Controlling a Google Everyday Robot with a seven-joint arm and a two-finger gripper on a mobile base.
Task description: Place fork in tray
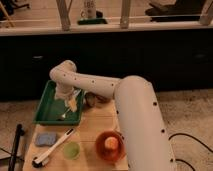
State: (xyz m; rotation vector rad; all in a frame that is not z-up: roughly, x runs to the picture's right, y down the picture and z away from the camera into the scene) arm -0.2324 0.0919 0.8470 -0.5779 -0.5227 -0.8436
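The green tray [46,111] lies at the back left of the wooden table. My gripper [66,99] hangs at the end of the white arm [95,85], over the tray's right half. The fork [68,108], thin and pale with a yellowish end, slants down from just under the gripper, its lower tip at the tray floor. I cannot tell whether the gripper holds the fork or the fork lies loose in the tray.
In front of the tray lie a blue sponge [45,139] and a white-handled brush with a black head [53,147]. A small green cup [71,149] and a round orange bowl [110,146] stand near the front. A dark object [95,99] sits right of the tray.
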